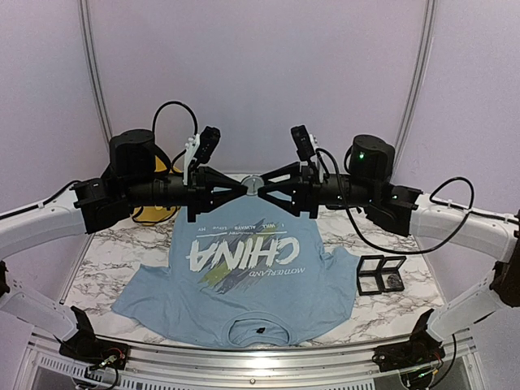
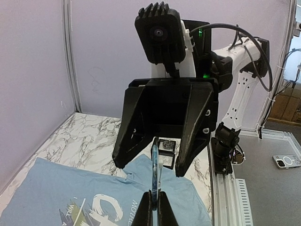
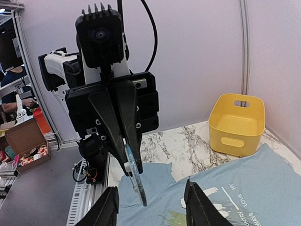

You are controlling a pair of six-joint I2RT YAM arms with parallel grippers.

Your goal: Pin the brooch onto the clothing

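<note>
Pale lilac walls stand behind the marbled tabletop (image 1: pixel 106 260). On it the clothing (image 1: pixel 244 284), a light blue T-shirt with white "CHINA" letters, lies flat with the collar toward the arm bases. Both arms meet in the air above the far part of the shirt. My left claw (image 2: pixel 154 200) is closed on the rim of the brooch (image 2: pixel 155 165), a thin round disc that I see edge-on. My right claw (image 3: pixel 151 188) faces it with the fingers spread wide, one on each side of the disc, not touching it. I judge the brooch to be light, stiff and smooth, so it may turn or slip between the pads; the right claw should take it by the rim, opposite to the left one. I cannot see the pin on its back in any view; perhaps the disc hides it. The shirt is soft and thin and will probably wrinkle and lift with the pin, so I think one claw must hold the fabric down near the chest. A yellow bin (image 3: pixel 236 125) and a black open box (image 1: pixel 380 274) stand at the sides.
</note>
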